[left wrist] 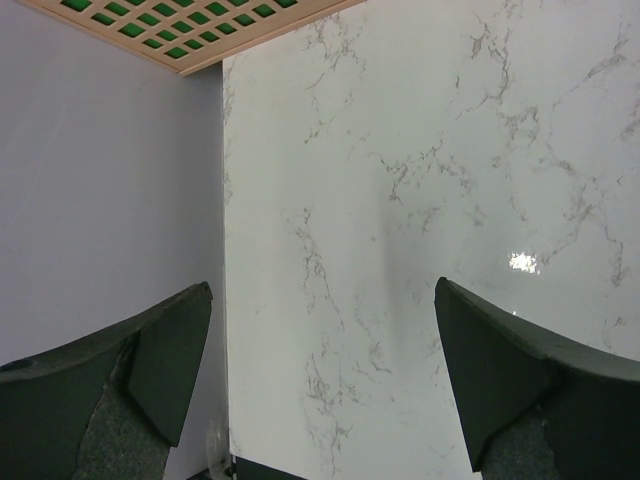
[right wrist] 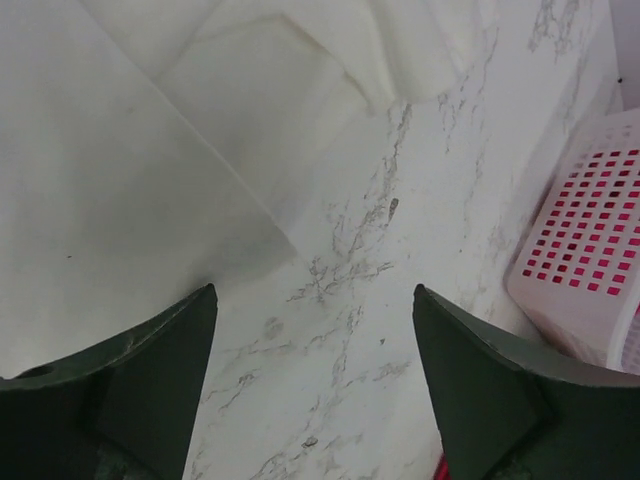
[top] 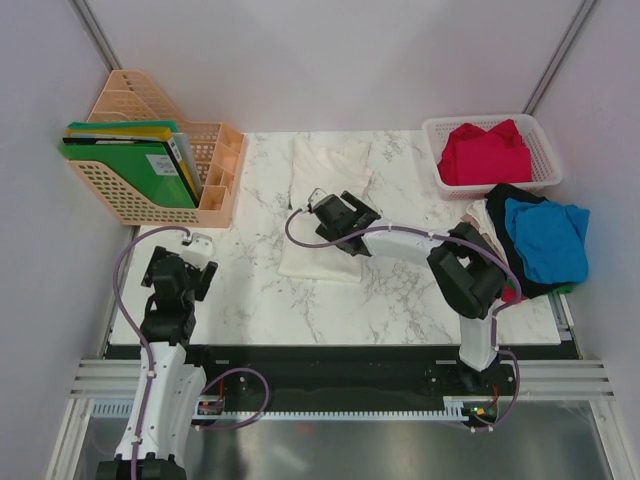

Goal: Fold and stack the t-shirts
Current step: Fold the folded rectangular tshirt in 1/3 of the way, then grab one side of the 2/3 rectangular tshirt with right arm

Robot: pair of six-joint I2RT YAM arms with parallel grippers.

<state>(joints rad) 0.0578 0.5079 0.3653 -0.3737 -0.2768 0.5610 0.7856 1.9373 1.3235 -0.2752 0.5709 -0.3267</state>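
A large white t-shirt (top: 322,258) lies partly folded on the marble table (top: 400,300), also seen in the right wrist view (right wrist: 140,150). My right gripper (top: 338,212) hovers over the shirt's right edge, open (right wrist: 314,288), with only bare marble between its fingers. A red t-shirt (top: 487,152) fills the white mesh basket (top: 548,150). A bright blue t-shirt (top: 547,238) lies heaped on a black one (top: 508,196) and a pale beige one (top: 480,215) at the table's right edge. My left gripper (top: 190,262) stands open (left wrist: 322,284) over the table's left edge, holding nothing.
An orange file rack (top: 215,160) with green folders (top: 130,165) stands at the back left; its mesh shows in the left wrist view (left wrist: 190,25). The basket's wall (right wrist: 590,270) is close on the right of my right gripper. Grey walls enclose the table.
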